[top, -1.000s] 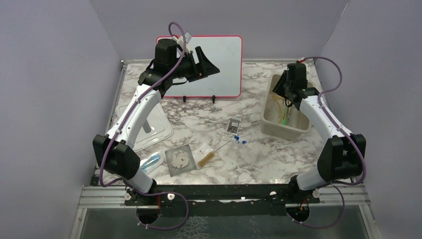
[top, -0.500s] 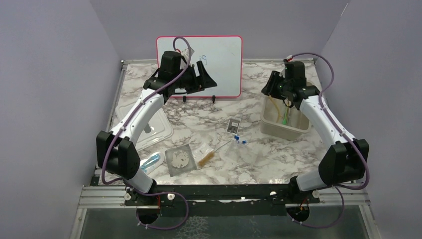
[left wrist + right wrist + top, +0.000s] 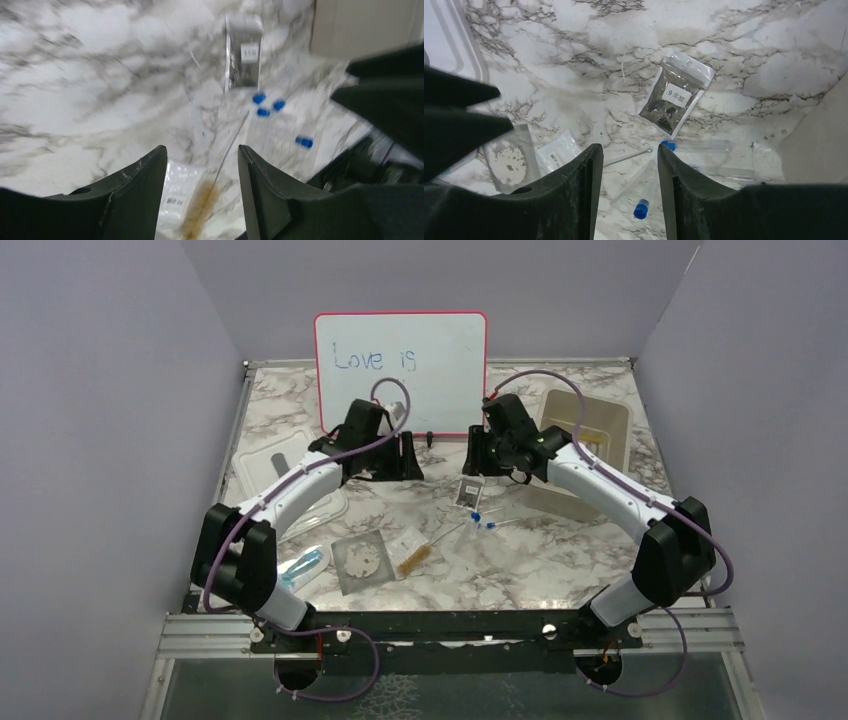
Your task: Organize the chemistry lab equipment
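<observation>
Marble surface (image 3: 560, 570) strewn with lab gear: a dark packet (image 3: 675, 100) and blue-capped tubes (image 3: 640, 209) at centre, a bristle brush (image 3: 200, 212) and gauze mat (image 3: 360, 560) towards 7 o'clock. The left tool (image 3: 201, 150) and right tool (image 3: 630, 147) hover released and empty above the packet. A beige bin (image 3: 610, 475) at 2 o'clock holds amber tubing (image 3: 590, 437). Its lid (image 3: 275, 465) lies at 9, the whiteboard (image 3: 440, 390) at 12.

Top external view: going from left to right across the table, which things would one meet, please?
clear packet → gauze mat → brush → dark packet → bin
</observation>
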Controlling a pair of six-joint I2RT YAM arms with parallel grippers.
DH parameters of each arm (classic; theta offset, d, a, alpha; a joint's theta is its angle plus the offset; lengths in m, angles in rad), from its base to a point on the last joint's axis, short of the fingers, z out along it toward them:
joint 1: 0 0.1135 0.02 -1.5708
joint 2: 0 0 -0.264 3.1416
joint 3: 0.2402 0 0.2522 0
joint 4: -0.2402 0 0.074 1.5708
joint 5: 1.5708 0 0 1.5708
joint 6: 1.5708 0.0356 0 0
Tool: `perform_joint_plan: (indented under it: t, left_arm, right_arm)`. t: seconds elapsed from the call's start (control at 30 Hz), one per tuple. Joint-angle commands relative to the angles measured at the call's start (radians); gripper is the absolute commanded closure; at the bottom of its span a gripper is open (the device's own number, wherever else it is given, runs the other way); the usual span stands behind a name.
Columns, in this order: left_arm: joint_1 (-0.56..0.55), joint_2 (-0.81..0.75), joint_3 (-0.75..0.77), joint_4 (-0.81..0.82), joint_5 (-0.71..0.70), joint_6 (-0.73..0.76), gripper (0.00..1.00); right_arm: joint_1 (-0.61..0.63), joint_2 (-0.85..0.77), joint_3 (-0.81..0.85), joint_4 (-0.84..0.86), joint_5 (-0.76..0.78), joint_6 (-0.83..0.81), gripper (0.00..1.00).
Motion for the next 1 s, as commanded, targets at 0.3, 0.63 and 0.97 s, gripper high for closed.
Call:
perform_joint_plan:
  t: [0.3,0.63,0.97]
  left_arm:
    - [-0.257,0.082,-0.138,0.014,0.03,0.198,0.61]
    - [-0.329,0.23,-0.076,0.016,0.046,0.232,0.66]
    - [-0.372,0.309,-0.061,-0.045,-0.07,0.268,0.92]
  right_arm:
    - [0.0,-0.18,-0.129,0.069,0.179,0.325,0.61]
    - [0.001,-0.301,-0.215,0.055,0.223,0.393,0.62]
    - [0.0,-0.354,-0.243,0.024,0.268,0.399,0.62]
